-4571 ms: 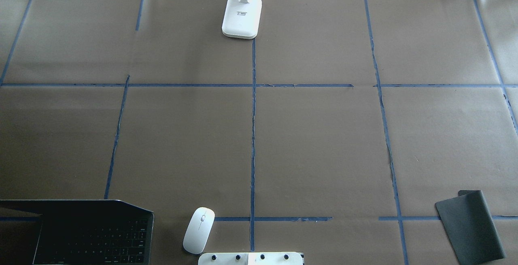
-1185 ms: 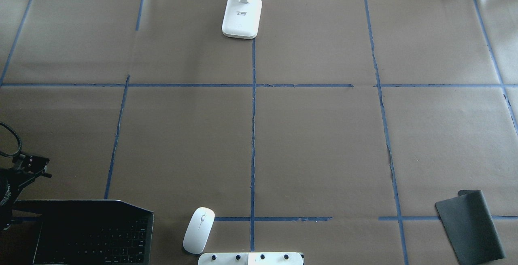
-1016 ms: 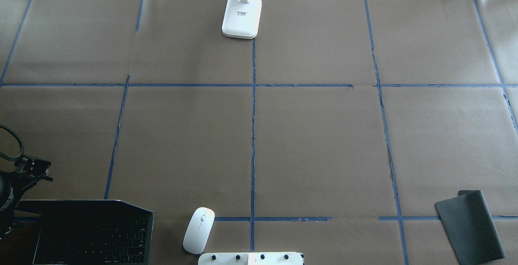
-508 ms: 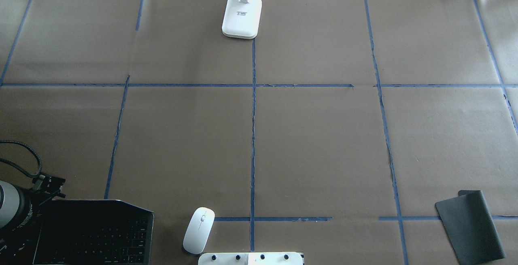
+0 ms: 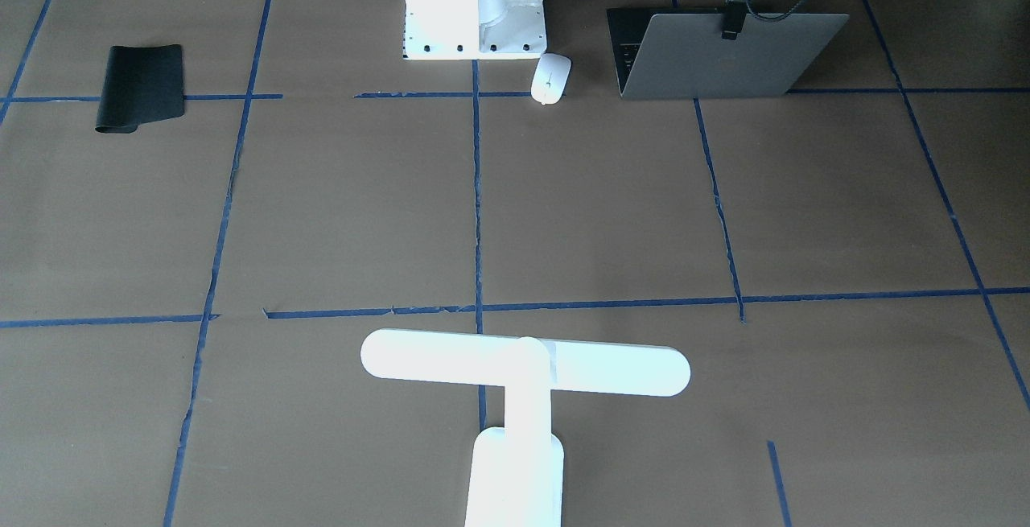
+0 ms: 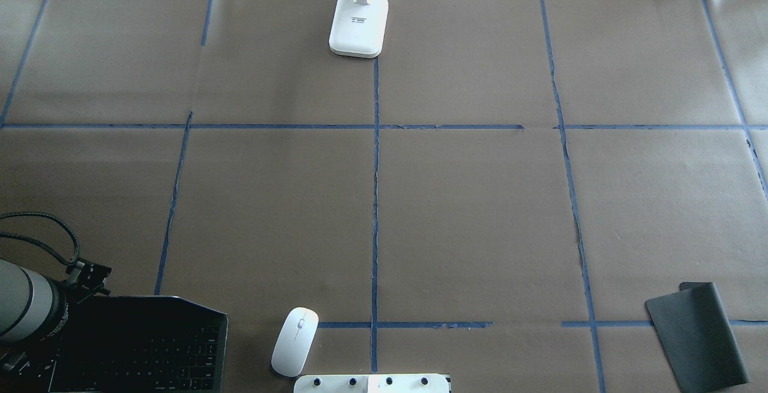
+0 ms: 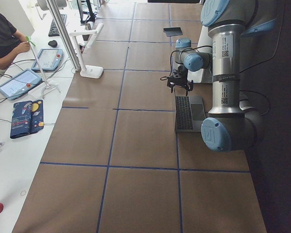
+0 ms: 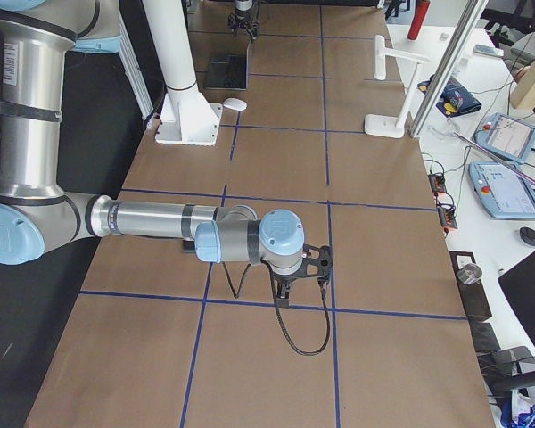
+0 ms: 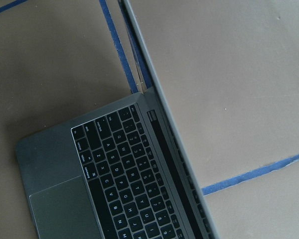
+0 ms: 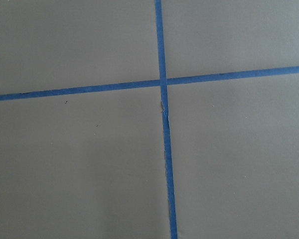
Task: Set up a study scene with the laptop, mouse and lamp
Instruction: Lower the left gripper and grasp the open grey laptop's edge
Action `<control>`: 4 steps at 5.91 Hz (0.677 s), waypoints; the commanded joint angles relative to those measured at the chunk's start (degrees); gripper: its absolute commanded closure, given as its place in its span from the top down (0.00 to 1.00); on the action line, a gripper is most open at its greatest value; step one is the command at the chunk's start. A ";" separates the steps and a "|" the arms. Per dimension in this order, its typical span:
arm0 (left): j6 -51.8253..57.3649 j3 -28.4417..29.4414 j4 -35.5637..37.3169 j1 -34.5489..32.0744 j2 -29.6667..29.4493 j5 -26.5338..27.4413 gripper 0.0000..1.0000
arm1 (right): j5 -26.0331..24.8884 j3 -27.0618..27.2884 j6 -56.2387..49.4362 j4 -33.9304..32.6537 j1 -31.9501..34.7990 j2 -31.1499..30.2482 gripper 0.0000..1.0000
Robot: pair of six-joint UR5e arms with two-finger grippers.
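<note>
Overhead exterior: by my read, you've got nothing arranged yet. Laptop point(image 6: 138, 345) sits open at the robot-side left corner of the table point(image 6: 468, 213). Mouse point(image 6: 294, 341) is near it on its right, and the lamp point(image 6: 358, 24) stands upright at the far edge, centre. Left gripper point(image 7: 181, 87) hangs over the laptop's screen edge. Can't tell if it touches, but its fingers are spread. Right gripper point(image 8: 285, 294) hovers over a tape cross point(image 10: 162, 82), well apart from all 3 items; its fingers are spread too. Black mat point(image 6: 696, 336) lies robot-side right. All 3 placements remain; laptop prob. 1st.
</note>
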 commanded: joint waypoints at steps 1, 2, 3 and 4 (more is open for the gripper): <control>-0.12 0.14 0.68 -0.36 -0.07 1.67 0.29 | 0.09 0.01 0.00 0.00 0.00 -0.15 1.00; -0.04 -0.03 0.68 -0.89 -0.07 1.68 0.05 | 0.09 0.10 0.09 0.00 0.00 0.02 1.00; -0.04 -0.64 0.77 -3.68 -0.59 1.59 0.00 | 0.01 0.28 0.09 0.00 0.00 0.11 1.00; -0.04 -0.83 1.20 -7.45 -0.86 1.24 0.00 | 0.01 1.32 0.09 -0.09 0.00 0.11 1.00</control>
